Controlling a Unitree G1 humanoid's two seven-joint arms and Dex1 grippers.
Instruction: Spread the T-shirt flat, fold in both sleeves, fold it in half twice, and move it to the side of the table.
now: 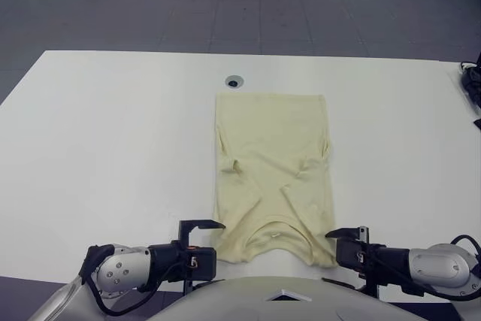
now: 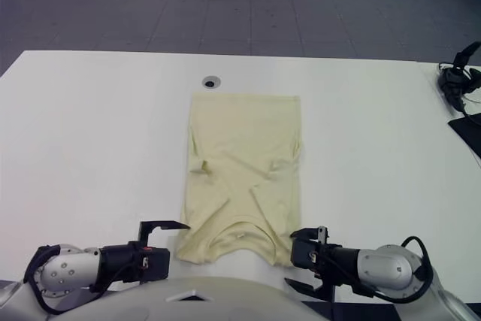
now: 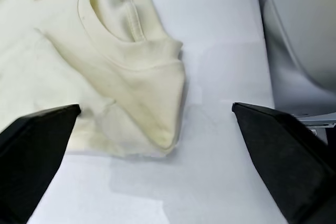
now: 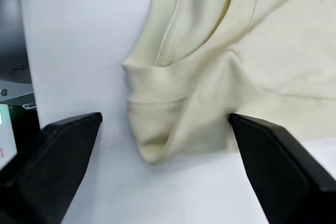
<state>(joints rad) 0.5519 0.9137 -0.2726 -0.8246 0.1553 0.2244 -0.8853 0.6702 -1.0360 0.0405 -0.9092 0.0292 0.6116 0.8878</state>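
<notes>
jaws both wide open, empty, flanking t-shirt [image 1: 272, 171] collar end; grommet [image 1: 234, 81] beyond hem, cables [image 2: 455, 79] far right.

Grommet [image 1: 234, 81]: round, dark, far centre.
Cables [image 2: 457, 80]: black, bunched at far right.
Floor [image 1: 240, 5]: grey tiles, beyond far side.

Soft, even light falls from overhead. The white surface [image 1: 113, 148] is very bright, close to glare, while the grey floor [image 1: 225, 5] beyond it is dim. The T-shirt [image 1: 270, 171] throws only faint, soft-edged shadows at its folded shoulders. In the wrist views, the fingers [image 3: 37, 150] of the left tool [image 3: 156, 107] and right tool [image 4: 165, 116] show as flat black shapes.
</notes>
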